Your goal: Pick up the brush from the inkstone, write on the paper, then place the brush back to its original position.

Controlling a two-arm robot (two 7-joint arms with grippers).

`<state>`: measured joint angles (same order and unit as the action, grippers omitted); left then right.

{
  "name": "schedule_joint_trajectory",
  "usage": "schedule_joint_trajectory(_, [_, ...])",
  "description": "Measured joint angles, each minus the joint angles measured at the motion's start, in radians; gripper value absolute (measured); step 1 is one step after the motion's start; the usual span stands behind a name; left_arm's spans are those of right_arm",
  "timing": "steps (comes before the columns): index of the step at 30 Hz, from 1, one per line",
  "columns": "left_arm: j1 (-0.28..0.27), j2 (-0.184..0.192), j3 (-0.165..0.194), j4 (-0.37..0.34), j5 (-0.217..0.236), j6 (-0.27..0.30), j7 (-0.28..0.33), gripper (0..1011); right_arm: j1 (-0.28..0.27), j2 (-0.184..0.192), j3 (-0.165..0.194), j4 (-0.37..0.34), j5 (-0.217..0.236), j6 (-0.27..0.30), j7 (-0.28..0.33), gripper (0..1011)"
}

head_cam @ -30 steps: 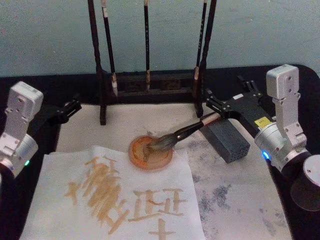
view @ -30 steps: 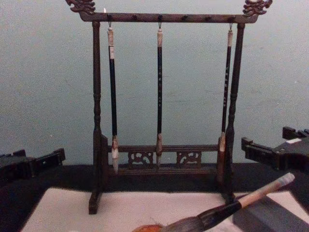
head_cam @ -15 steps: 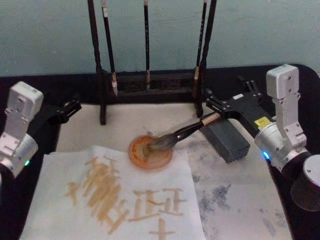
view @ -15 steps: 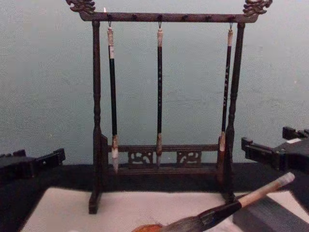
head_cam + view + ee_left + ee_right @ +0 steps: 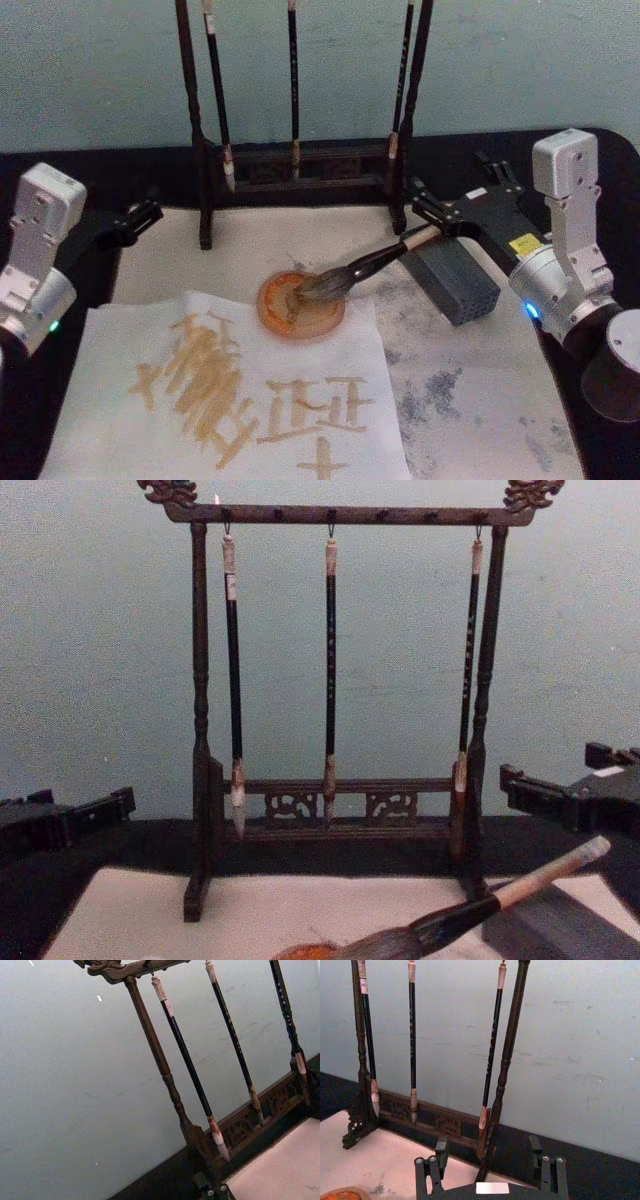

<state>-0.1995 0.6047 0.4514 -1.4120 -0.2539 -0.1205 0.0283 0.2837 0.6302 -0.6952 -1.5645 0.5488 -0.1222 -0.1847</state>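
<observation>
Resting with its tuft in the orange dish (image 5: 300,305) and handle propped on the grey block (image 5: 455,280), the brush (image 5: 365,265) lies free beside the written paper (image 5: 230,400), the right gripper (image 5: 428,208) spread wide, holding nothing.

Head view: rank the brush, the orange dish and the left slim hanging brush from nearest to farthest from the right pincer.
Measured from the right pincer:
1. The brush, its pale handle end right beside the pincer.
2. The orange dish, farther left on the paper, under the bristles.
3. The left slim hanging brush, across the rack at its left post.
</observation>
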Motion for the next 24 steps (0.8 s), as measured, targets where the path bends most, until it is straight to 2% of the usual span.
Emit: schedule_joint_trajectory(24, [0.000, 0.000, 0.000, 0.000, 0.000, 0.000, 0.000, 1002, 0.000, 0.000, 0.000, 0.000, 0.000, 0.000, 0.000, 1006])
